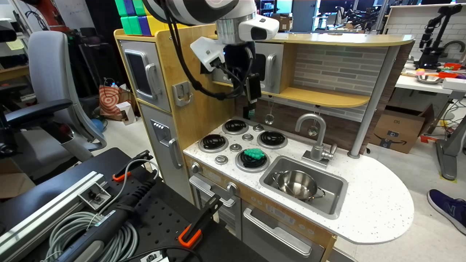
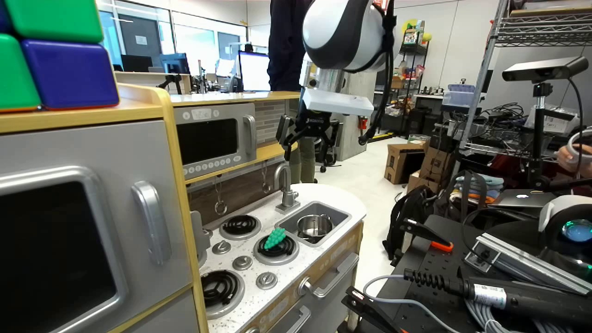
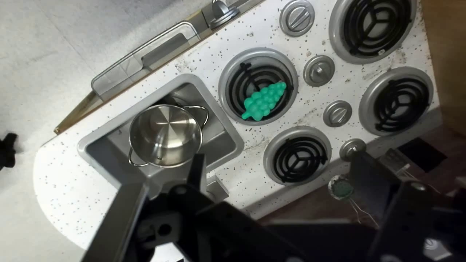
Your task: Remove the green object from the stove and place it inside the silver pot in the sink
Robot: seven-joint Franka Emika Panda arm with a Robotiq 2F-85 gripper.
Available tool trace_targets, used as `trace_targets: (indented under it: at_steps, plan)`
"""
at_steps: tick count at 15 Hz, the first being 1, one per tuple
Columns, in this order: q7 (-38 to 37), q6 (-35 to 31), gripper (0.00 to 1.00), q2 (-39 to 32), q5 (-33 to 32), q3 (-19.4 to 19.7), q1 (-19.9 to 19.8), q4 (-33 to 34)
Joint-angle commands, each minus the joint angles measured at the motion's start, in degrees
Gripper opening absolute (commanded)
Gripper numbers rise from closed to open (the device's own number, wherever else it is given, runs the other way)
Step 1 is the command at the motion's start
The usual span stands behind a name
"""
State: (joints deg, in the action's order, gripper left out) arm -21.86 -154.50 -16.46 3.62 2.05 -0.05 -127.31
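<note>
The green object [image 1: 254, 153] is a bumpy, grape-like piece lying on one burner of the white stove [image 3: 316, 105], the burner nearest the sink's front. It also shows in the wrist view [image 3: 265, 100]. The silver pot [image 1: 297, 185] sits upright in the sink [image 1: 332, 191]; its inside looks empty in the wrist view [image 3: 165, 134]. My gripper [image 2: 307, 149] is high above the countertop, near the back shelf, apart from the green object and the pot. In the wrist view its fingers [image 3: 278, 160] are spread wide with nothing between them.
A curved faucet [image 1: 317, 140] rises behind the sink. A yellow shelf [image 1: 327, 97] and toy microwave [image 2: 212, 138] overhang the back. Utensils [image 1: 269, 119] hang below the shelf. A tall wooden cabinet [image 1: 198, 80] flanks the stove. A black table [image 1: 156, 222] with clamps stands in front.
</note>
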Motion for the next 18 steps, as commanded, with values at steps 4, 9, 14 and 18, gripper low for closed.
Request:
trace_targets:
  at_steps: [4,9,14,18]
  plan:
    - [-4.49,-2.78,1.0,-1.6,1.62,1.51,1.72,0.06]
    - [-6.05,-12.15,1.0,-6.87,18.87,-4.7,-1.03,-2.46]
    - [-7.72,-7.63,1.0,-12.51,33.03,-9.68,-2.53,-0.19]
    - [-8.89,-5.65,1.0,-15.87,42.47,-9.89,-2.92,4.93]
